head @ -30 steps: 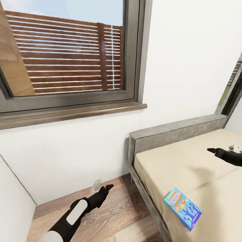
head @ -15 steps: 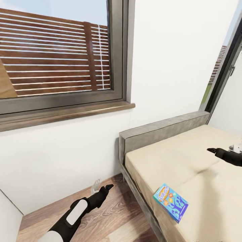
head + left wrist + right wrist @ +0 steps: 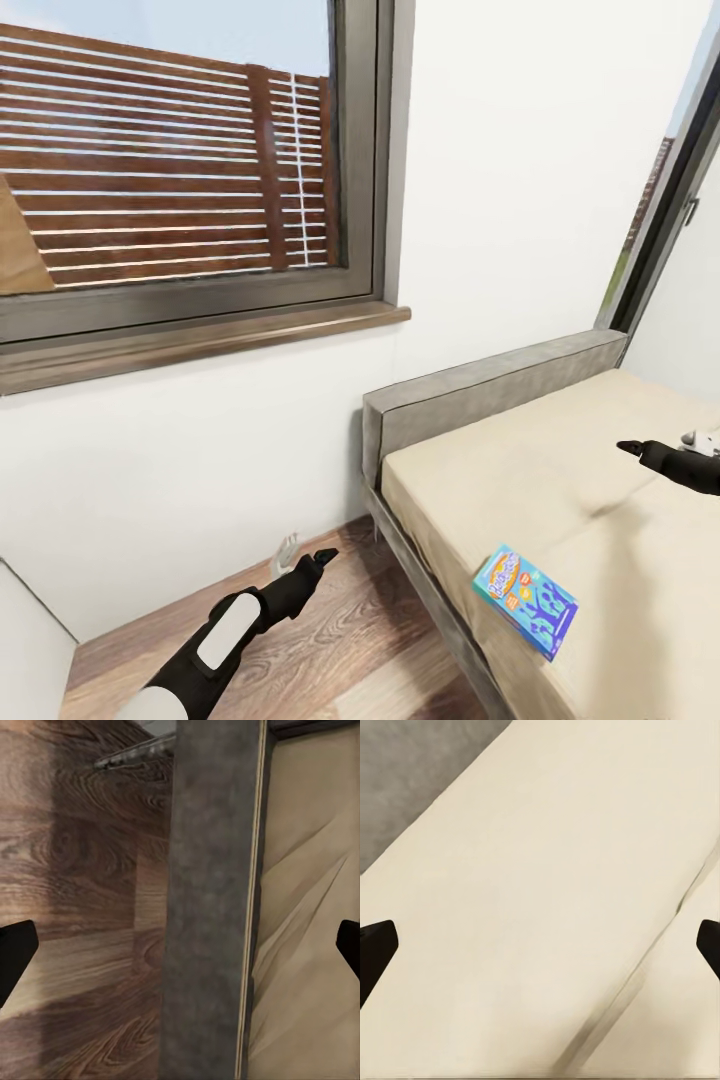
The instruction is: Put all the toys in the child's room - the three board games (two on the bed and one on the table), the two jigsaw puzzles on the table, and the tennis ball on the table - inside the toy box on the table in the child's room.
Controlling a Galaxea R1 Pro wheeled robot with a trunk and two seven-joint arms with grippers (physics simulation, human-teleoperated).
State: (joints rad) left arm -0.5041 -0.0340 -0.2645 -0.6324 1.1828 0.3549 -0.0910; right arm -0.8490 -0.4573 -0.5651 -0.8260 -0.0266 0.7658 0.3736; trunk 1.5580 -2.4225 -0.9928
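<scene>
- Small blue colourful board game box lies flat on the beige mattress of the grey-framed bed, near its edge.
- Left fingers spread wide, empty, over wood floor.
- Right fingers wide apart, empty, above the mattress.

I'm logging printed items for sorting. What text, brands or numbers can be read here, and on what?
Board game on the bed: an orange title patch and blue artwork, lettering too blurred to read.
No other text, label or number shows.
</scene>
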